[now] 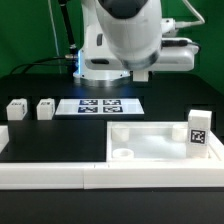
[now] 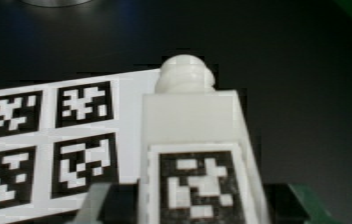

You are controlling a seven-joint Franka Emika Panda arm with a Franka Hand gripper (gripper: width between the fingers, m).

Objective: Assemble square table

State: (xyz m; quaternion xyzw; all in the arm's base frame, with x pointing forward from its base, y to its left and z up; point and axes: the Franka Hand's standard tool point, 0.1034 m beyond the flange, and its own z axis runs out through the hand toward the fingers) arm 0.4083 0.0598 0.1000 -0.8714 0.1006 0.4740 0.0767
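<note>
In the wrist view my gripper [image 2: 194,205] is shut on a white tagged leg [image 2: 194,125]. Its rounded tip points away from the dark fingers [image 2: 95,206] on either side, and it hangs over the marker board [image 2: 48,130]. In the exterior view the arm's body hides the gripper. The square table's white slab [image 1: 160,143] lies at the exterior view's right, with round sockets [image 1: 121,155] at its corners. One tagged leg [image 1: 198,130] stands upright at its near right corner. Two more legs [image 1: 16,110] [image 1: 45,109] lie on the black table at the left.
The marker board [image 1: 100,105] lies flat on the table under the arm. A long low white border wall [image 1: 50,172] runs along the front edge and joins the slab's side. A green backdrop stands behind the arm.
</note>
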